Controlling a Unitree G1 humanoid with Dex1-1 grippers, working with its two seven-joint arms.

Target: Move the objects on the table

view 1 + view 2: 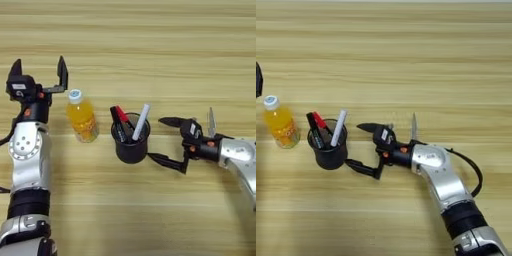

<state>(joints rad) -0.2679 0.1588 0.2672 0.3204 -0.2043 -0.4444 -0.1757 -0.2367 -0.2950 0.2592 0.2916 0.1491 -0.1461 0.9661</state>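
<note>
On the wooden table [150, 45], the right hand [162, 140] spreads wide just beside the black pen cup [131, 142], the left hand [40, 72] gapes empty near the orange drink bottle [82, 120], and a clumsy lower finger could tip that top-heavy cup.

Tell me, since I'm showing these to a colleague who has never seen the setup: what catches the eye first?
The right gripper, fingers spread wide, reaching toward the black cup of pens and markers at the middle of the wooden table. Left of the cup stands a small bottle of orange drink, with the open left gripper raised just beside it. A steel scissor blade pokes up behind the right arm.
</note>
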